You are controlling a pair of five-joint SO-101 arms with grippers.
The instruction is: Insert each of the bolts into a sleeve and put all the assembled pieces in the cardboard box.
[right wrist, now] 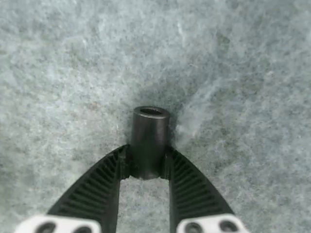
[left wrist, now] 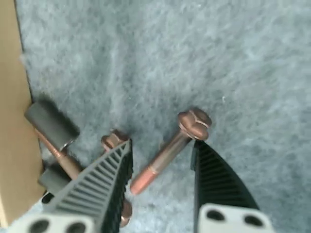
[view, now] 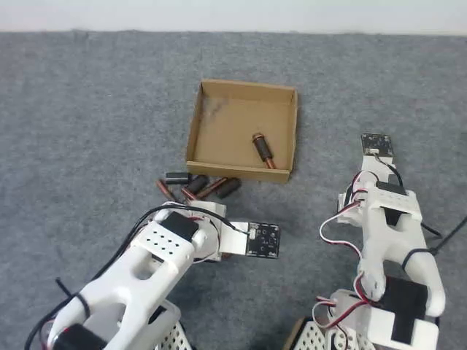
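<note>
The left gripper (left wrist: pixel 161 149) hangs low over the grey felt bench (left wrist: pixel 209 53) with its jaws apart. A copper flange bolt (left wrist: pixel 188 125) lies flat between them, its head just past one fingertip and its shank running back toward the gripper's base. Just outside the other finger shows a second bolt head (left wrist: pixel 112 140). Farther out on that side, a loose sleeve (left wrist: pixel 51 121) touches a copper shank, just beside the wall of the cardboard box (left wrist: pixel 9 121).

The right gripper (right wrist: pixel 146 162) is clamped on a black sleeve (right wrist: pixel 150 131), which stands on end between the fingertips with its open bore showing. Whether it touches the bench I cannot tell.

In the high view, one assembled piece (view: pixel 263 149) lies inside the box, well ahead of both grippers. A cluster of bolts and sleeves (view: pixel 198 186) sits against the box's near outer wall.
</note>
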